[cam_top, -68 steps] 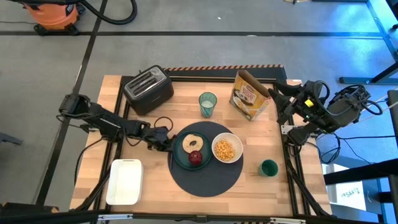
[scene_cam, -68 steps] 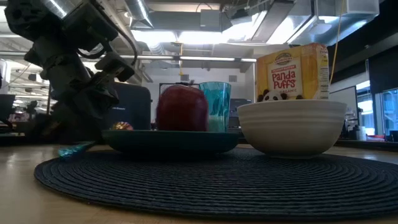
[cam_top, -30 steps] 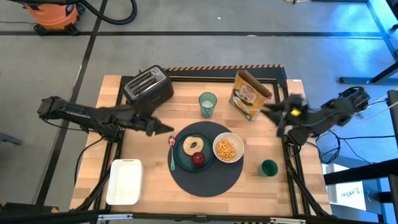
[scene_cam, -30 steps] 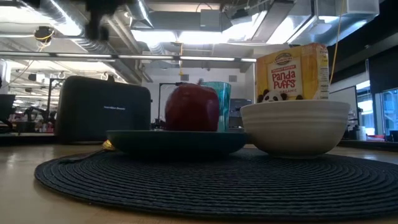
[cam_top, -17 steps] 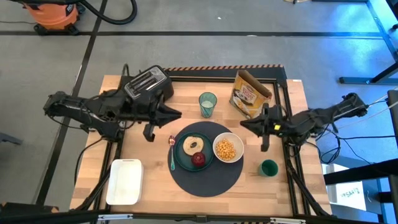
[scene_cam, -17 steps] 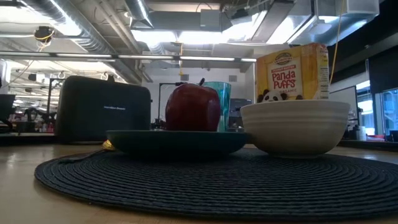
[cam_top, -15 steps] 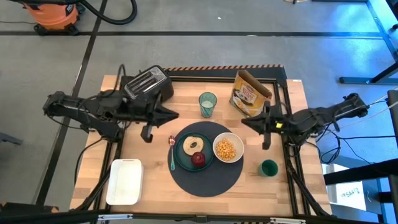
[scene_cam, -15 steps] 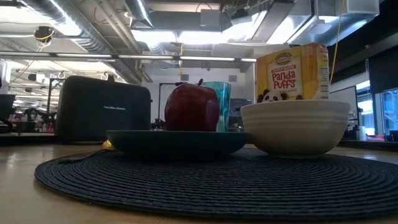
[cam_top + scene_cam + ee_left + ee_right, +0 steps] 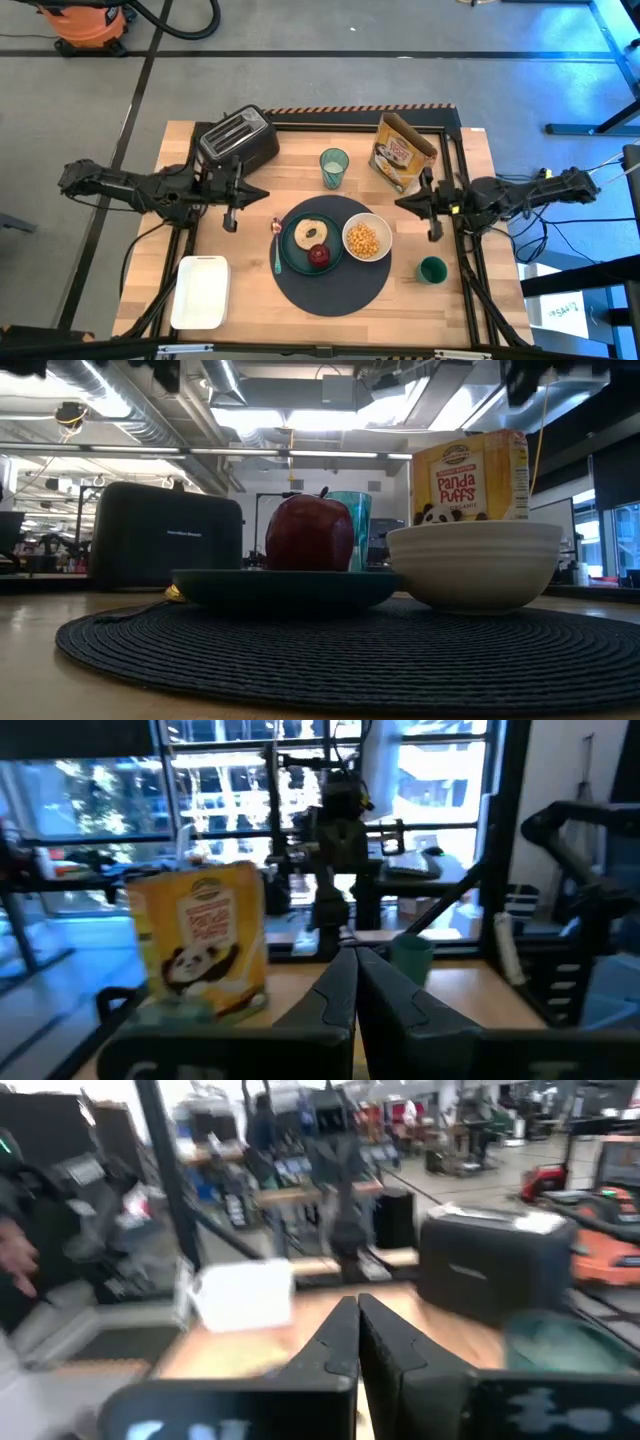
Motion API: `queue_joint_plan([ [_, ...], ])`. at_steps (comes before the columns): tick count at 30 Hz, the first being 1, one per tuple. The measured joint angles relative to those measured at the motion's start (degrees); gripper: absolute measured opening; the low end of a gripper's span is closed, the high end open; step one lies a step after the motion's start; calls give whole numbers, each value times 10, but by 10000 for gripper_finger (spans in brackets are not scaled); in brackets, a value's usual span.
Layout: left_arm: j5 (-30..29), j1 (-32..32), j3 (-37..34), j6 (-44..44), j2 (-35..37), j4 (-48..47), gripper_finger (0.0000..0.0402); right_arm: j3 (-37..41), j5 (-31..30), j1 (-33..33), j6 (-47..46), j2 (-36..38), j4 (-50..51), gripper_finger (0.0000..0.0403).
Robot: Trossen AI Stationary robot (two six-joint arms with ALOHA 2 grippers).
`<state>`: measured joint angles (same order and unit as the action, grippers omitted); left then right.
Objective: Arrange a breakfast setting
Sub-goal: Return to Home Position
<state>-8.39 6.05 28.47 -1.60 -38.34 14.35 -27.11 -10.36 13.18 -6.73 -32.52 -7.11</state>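
Bagel [image 9: 310,231] and red apple [image 9: 318,254] lie on the teal plate [image 9: 288,251] upon the dark-blue mat [image 9: 330,290]; left gripper [image 9: 262,189] and right gripper [image 9: 400,204] hover beside the mat, fingers pressed together.

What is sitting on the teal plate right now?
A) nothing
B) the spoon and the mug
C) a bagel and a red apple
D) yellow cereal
C: in the high view the bagel and the red apple lie together on the teal plate, while the yellow cereal is in the white bowl beside it.
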Motion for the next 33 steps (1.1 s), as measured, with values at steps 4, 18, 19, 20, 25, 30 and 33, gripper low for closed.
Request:
queue_joint_plan([
  [4,36,-32,-56,-17,69,5,1,57,44,-54,-3,39,5,1],
  [18,118,-122,-228,24,130,130,0,168,210,-237,-29,192,5,0],
  [19,121,-125,-239,28,132,144,0,180,219,-243,-43,205,-1,0],
  [20,127,-128,-248,31,133,154,0,188,228,-248,-52,218,-2,0],
  [25,150,-139,-275,45,154,164,0,206,240,-252,-61,274,27,0],
  [30,150,-143,-280,45,184,151,0,225,234,-252,-57,325,72,0],
  [33,155,-143,-280,45,199,117,0,229,237,-252,-63,324,78,0],
])
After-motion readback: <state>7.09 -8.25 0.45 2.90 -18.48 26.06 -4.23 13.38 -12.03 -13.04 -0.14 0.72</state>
